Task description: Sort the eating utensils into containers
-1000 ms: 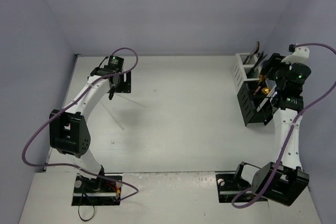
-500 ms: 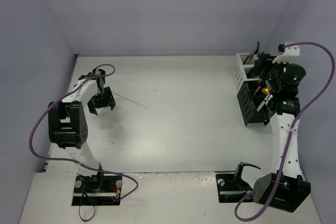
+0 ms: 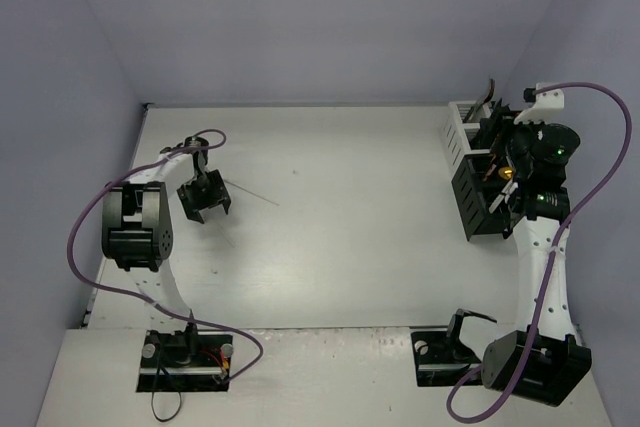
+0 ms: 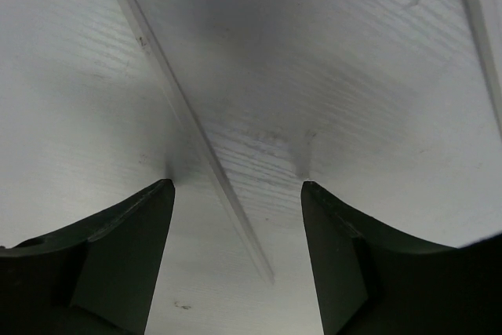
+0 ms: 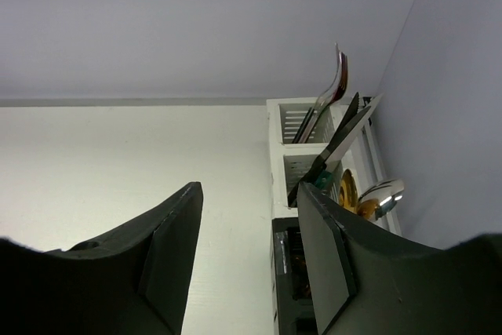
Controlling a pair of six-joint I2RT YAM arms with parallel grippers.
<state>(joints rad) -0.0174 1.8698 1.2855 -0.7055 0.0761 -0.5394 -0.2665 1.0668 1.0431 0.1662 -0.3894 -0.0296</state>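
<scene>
Two pale chopsticks lie on the table at the left. In the left wrist view one chopstick (image 4: 184,119) runs diagonally between my fingers, and a second chopstick (image 4: 480,29) crosses the top right corner. My left gripper (image 4: 237,186) (image 3: 207,202) is low over the table, open and straddling the first chopstick without touching it. At the right, the white container (image 3: 460,135) (image 5: 292,158) holds black-handled knives (image 5: 339,135) and a teal-handled piece (image 5: 322,183). The black container (image 3: 478,205) (image 5: 292,272) stands just in front, holding a gold spoon and a silver spoon. My right gripper (image 5: 249,190) (image 3: 500,162) hovers open and empty above them.
Purple cables (image 3: 90,217) loop around both arms. The arm bases (image 3: 185,357) sit at the near edge. Pale walls close the table in at the back and sides; the containers stand close to the right wall (image 5: 463,76).
The left gripper swung toward the near side and dropped over the chopstick, its jaws narrowing somewhat. The right gripper shifted slightly left above the containers.
</scene>
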